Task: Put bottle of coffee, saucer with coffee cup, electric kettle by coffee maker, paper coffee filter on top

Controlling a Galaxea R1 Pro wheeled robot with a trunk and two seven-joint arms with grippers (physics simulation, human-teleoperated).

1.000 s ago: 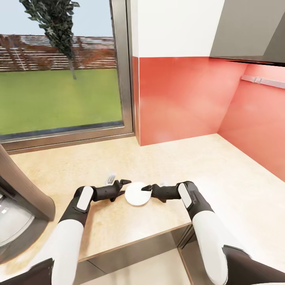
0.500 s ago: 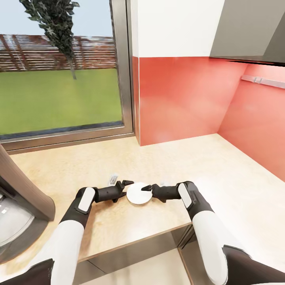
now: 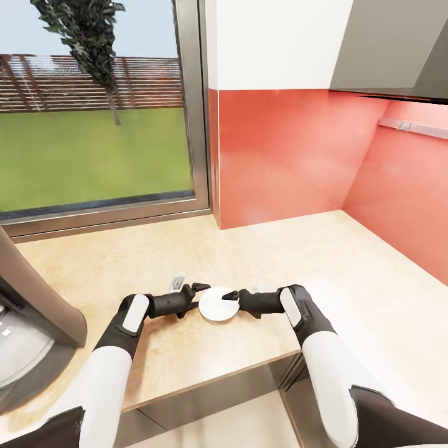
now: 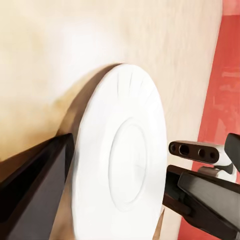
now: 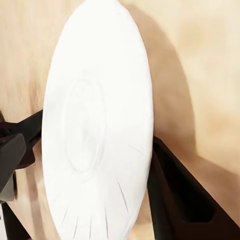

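Note:
The saucer (image 3: 218, 305), a small flat round white plate, sits on the kitchen countertop (image 3: 311, 255) close to its front edge. My left gripper (image 3: 198, 294) is at the saucer's left rim and my right gripper (image 3: 229, 300) at its right rim, facing each other. Each stands open with one dark finger over the rim and the other low by the worktop. The left wrist view shows the saucer (image 4: 120, 165) beside a dark finger (image 4: 35, 190). In the right wrist view the saucer (image 5: 95, 130) hides part of a finger (image 5: 190, 200). The coffee maker (image 3: 37, 298) stands at far left, cut off.
A large window (image 3: 93, 124) runs behind the counter at the left. A red wall panel (image 3: 292, 155) closes the back and right side. A grey hood (image 3: 398, 50) hangs at upper right. The counter's front edge (image 3: 205, 382) comes further toward me to the right of my right arm.
My left gripper slid a little to the right, onto the saucer's rim, and the saucer shifted slightly right. The right arm stayed put. Nothing has moved in the last half second.

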